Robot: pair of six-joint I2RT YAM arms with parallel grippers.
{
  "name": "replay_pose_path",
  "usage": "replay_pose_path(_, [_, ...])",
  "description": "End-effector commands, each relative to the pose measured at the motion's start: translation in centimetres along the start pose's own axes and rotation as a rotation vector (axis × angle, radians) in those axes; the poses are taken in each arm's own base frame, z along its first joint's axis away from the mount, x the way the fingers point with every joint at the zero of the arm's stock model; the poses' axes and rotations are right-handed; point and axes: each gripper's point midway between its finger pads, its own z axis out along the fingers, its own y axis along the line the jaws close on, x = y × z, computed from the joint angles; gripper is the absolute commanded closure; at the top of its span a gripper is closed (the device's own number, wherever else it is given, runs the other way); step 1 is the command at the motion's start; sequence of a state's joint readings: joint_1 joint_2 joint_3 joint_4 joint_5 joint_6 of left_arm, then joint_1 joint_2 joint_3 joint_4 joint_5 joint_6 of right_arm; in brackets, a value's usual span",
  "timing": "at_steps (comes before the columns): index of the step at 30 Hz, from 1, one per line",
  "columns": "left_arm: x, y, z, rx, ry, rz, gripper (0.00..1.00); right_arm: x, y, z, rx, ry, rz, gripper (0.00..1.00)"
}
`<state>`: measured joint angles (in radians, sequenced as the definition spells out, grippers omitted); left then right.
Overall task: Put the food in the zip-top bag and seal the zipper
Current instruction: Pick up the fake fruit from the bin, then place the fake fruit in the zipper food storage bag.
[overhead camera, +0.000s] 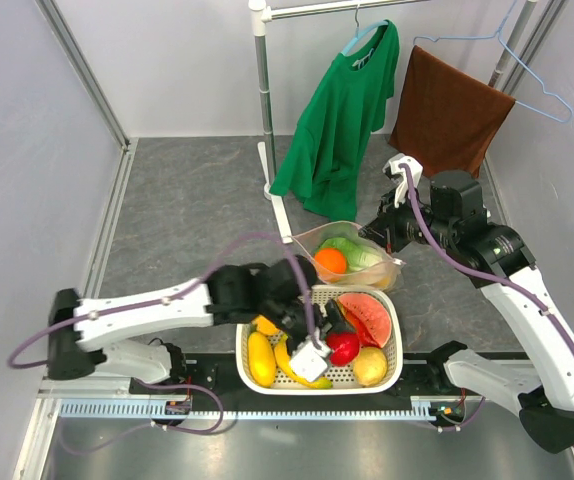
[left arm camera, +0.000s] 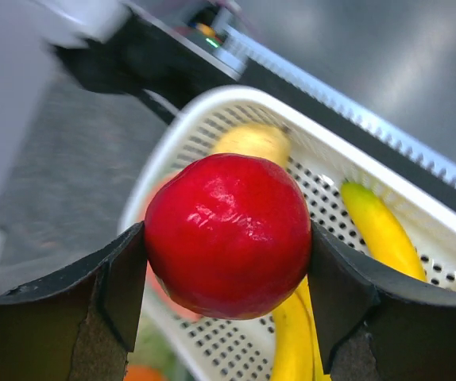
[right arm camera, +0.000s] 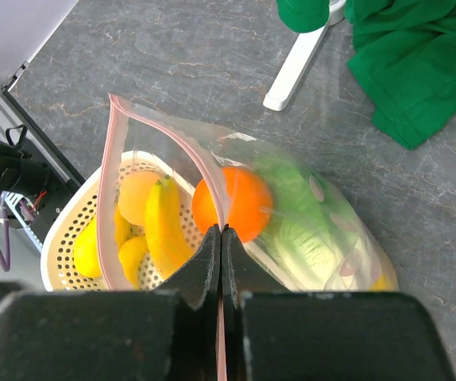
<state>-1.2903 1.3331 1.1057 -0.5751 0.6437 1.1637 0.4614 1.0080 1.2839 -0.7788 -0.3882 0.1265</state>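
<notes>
The zip-top bag (overhead camera: 359, 262) lies on the table just behind the white basket (overhead camera: 395, 345), its mouth toward the basket. Inside it are the orange (overhead camera: 330, 260) and the leafy green lettuce (overhead camera: 355, 252). My right gripper (overhead camera: 380, 232) is shut on the pinkish zipper (right arm camera: 212, 186) and holds the mouth open. In the right wrist view the orange (right arm camera: 240, 202) and lettuce (right arm camera: 303, 226) show through the plastic, with a bit of yellow (right arm camera: 383, 282) at the bag's corner. My left gripper (overhead camera: 335, 335) is shut on a red apple (left arm camera: 228, 234) just above the basket.
The basket holds bananas (overhead camera: 299, 368), a watermelon slice (overhead camera: 369, 315) and a pale yellow fruit (overhead camera: 369, 366). A white pole (overhead camera: 264, 110), a hanging green shirt (overhead camera: 342, 110) and a brown towel (overhead camera: 449, 110) stand behind the bag. A metal rail (overhead camera: 247, 408) runs along the near edge.
</notes>
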Motion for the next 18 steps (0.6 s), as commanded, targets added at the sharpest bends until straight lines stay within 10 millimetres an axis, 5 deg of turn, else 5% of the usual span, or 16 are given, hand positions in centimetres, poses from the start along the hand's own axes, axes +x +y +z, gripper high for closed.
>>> replay_pose_path(1, [-7.2, 4.2, -6.7, -0.215, -0.16, -0.165, 0.56, -0.5, 0.3, -0.2, -0.016, -0.023, -0.004, 1.0])
replay_pose_path(2, [-8.6, 5.6, -8.6, -0.305, -0.207, -0.228, 0.56, -0.6, 0.4, -0.2, -0.021, -0.025, -0.004, 1.0])
replay_pose_path(4, [-8.3, 8.1, -11.3, -0.444, -0.202, -0.307, 0.56, -0.6, 0.5, -0.1, -0.025, -0.023, 0.001, 1.0])
replay_pose_path(9, [-4.2, 12.4, -14.8, -0.616, -0.167, -0.613, 0.57, -0.8, 0.5, -0.1, -0.026, -0.027, 0.008, 1.0])
replay_pose_path(18, [3.2, 16.1, -12.2, -0.701, -0.074, -0.92, 0.62, -1.3, 0.5, 0.0, -0.026, -0.032, 0.029, 1.0])
